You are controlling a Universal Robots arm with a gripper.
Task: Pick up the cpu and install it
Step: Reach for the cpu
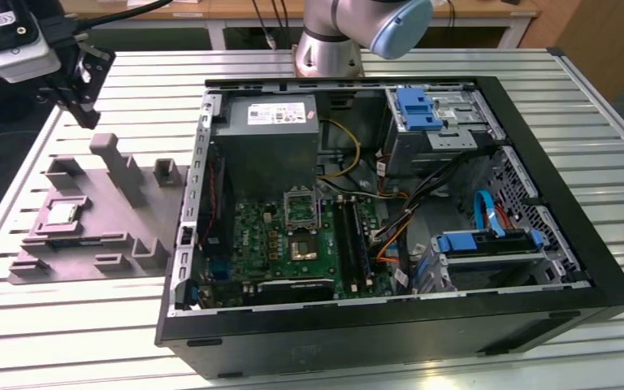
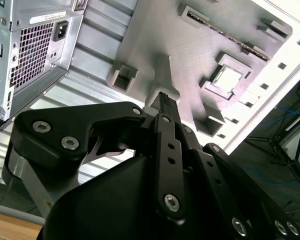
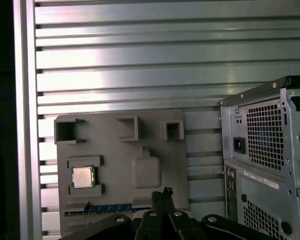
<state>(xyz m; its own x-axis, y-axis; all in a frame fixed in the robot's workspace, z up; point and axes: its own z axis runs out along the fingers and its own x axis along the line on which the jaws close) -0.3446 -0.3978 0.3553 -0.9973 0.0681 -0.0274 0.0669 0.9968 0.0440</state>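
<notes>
The gripper (image 1: 87, 120) is being held up in the air by the tray's (image 1: 101, 231) far edge. In both wrist views its fingers (image 2: 163, 100) (image 3: 166, 192) are being pressed together, with nothing between them.

The cpu (image 1: 62, 214) is being cradled flat in a square pocket of the tray, close to the tray's edge on the exterior view's left. In both wrist views the cpu (image 2: 227, 79) (image 3: 83, 176) is being shown well apart from the gripper.

The tray is being carried by the table (image 1: 74, 325), near the table's edge on the exterior view's left, just beside the open case (image 1: 399, 333). A green board (image 1: 257, 236) is being held inside the case.
</notes>
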